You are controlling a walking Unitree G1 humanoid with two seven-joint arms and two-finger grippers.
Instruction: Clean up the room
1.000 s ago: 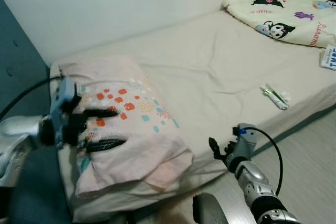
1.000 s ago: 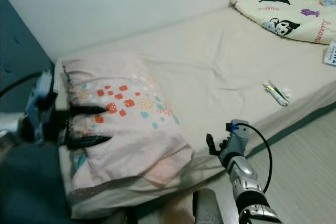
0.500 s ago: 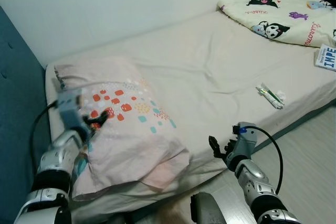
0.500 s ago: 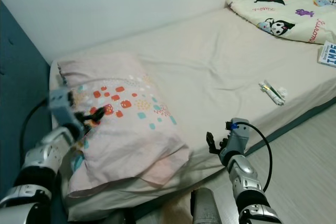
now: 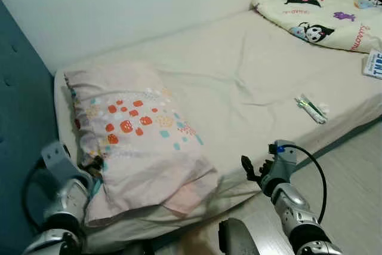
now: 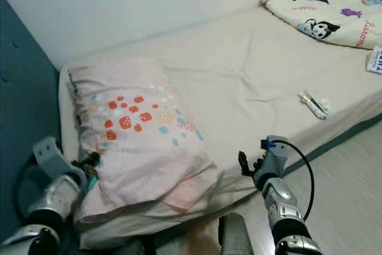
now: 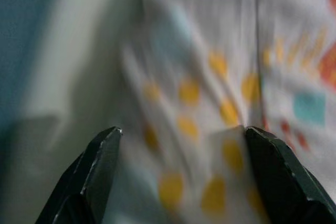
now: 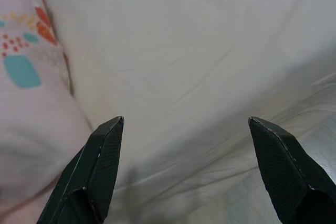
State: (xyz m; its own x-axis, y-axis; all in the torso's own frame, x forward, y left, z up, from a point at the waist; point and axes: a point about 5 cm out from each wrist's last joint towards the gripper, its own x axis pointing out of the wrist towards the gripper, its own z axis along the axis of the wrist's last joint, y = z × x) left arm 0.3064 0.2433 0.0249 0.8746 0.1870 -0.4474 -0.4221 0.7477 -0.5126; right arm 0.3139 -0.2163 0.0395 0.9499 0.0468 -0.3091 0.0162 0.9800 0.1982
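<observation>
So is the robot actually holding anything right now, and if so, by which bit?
Nothing is held. The left gripper is open beside the pillow with the pillow's edge between its fingers, and the right gripper is open over the bed sheet.

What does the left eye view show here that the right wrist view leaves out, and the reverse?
The left eye view alone takes in the cartoon-print quilt at the far end, the small wrapper lying on the sheet, the blue headboard, the left gripper at the pillow's near side, and the floor. The right wrist view alone gives a close look between the right gripper's open jaws, over the bed's edge. Both share the patterned pillow and the beige sheet.
</observation>
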